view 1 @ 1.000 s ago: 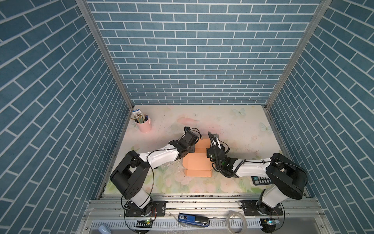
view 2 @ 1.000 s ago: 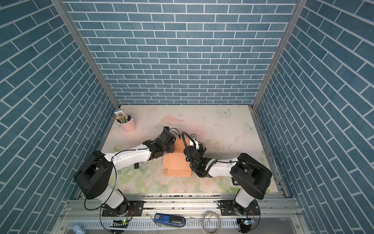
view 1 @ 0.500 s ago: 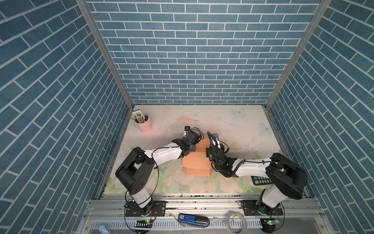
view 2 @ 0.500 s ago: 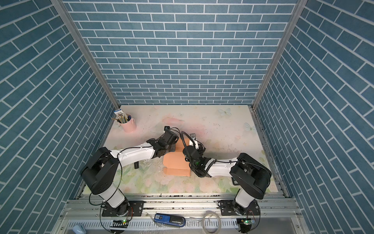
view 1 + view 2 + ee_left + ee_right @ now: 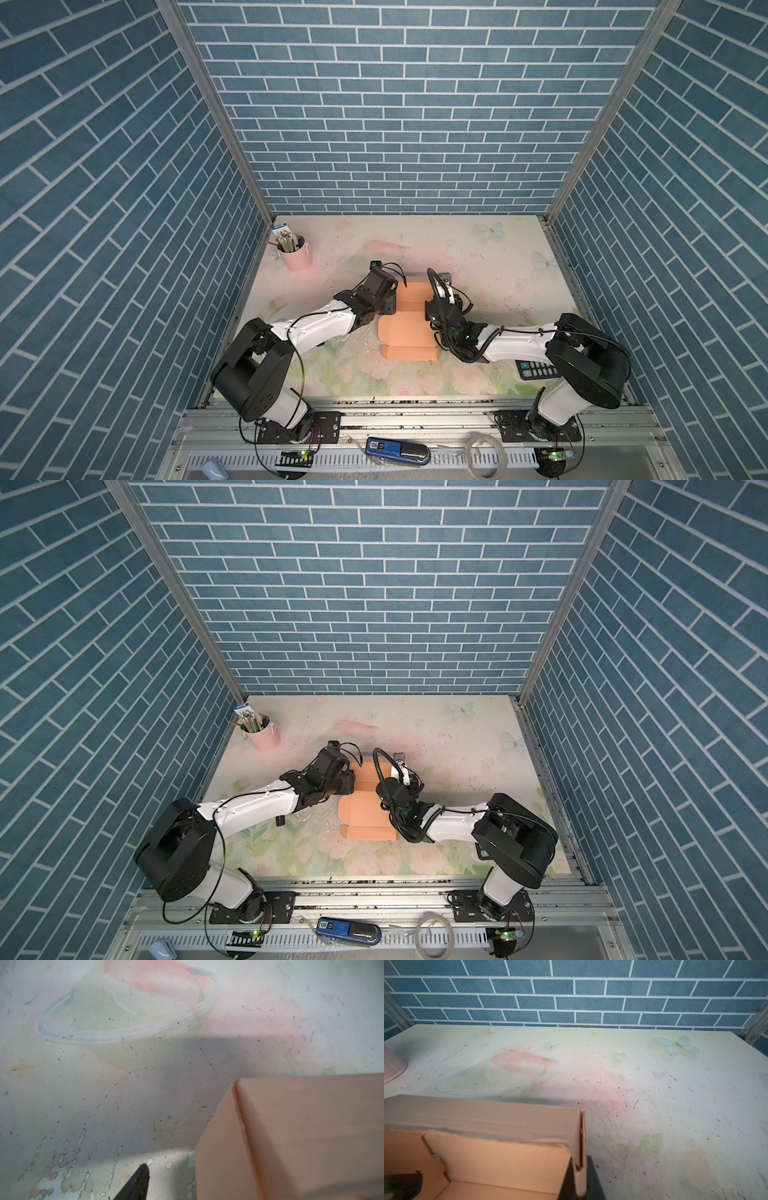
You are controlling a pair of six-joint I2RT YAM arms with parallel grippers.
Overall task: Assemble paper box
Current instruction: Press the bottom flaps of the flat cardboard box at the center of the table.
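The peach-orange paper box (image 5: 407,332) lies mid-table in both top views (image 5: 361,816), its far part folded up into walls and its near panel flat. My right gripper (image 5: 580,1169) is shut on the box's right side wall (image 5: 579,1142), one dark finger on each face. My left gripper (image 5: 394,305) stands open at the box's left wall. In the left wrist view one black finger (image 5: 138,1180) is clear of the box wall (image 5: 220,1157) and the other finger is hidden behind the card. A dark shape (image 5: 402,1183) shows inside the box at that far wall.
A pink cup of pens (image 5: 294,253) stands at the back left. A black calculator (image 5: 538,369) lies at the front right, partly under the right arm. Blue brick walls enclose the table on three sides.
My left gripper has opened and let go of the box's left wall, and the left arm has shifted slightly. The right gripper stays shut on the right wall.
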